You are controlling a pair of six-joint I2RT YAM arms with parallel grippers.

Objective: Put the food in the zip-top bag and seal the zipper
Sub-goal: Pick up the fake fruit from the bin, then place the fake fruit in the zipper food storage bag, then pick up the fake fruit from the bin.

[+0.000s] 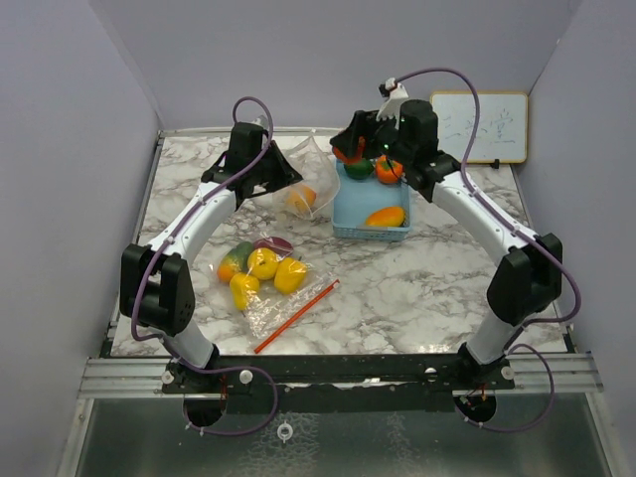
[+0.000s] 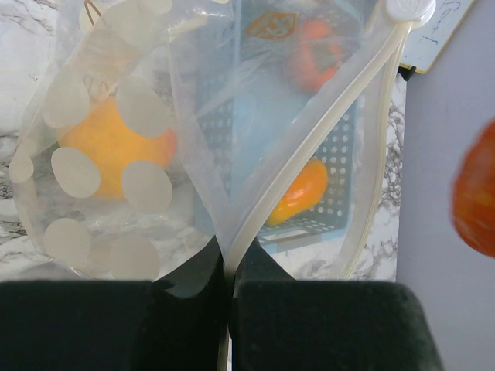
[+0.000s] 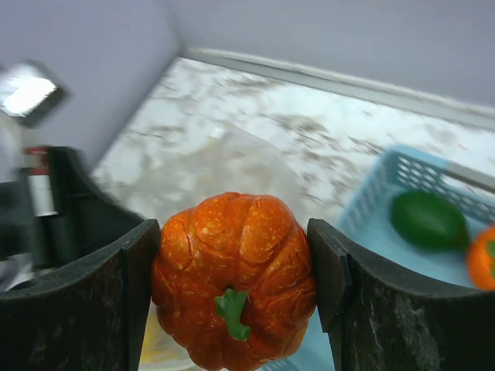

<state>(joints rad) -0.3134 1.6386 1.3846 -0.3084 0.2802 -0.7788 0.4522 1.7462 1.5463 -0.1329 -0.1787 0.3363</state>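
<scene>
Over the marble-patterned table [image 1: 427, 288], the left arm stretched forward, its gripper [image 2: 230, 287] clenched on the rim of a clear, white-dotted zip-top plastic bag [image 2: 193, 100] holding a round orange toy fruit [image 2: 108, 154]. The right arm reached above a light blue plastic basket [image 1: 345, 214]. Its gripper [image 3: 233, 263] grasped a glossy orange toy pumpkin [image 3: 232, 232] near the bag.

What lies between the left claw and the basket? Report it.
The clear bag, its rim pinched by the left claw, holding one orange fruit; the left wrist view shows it, basket beyond.
</scene>
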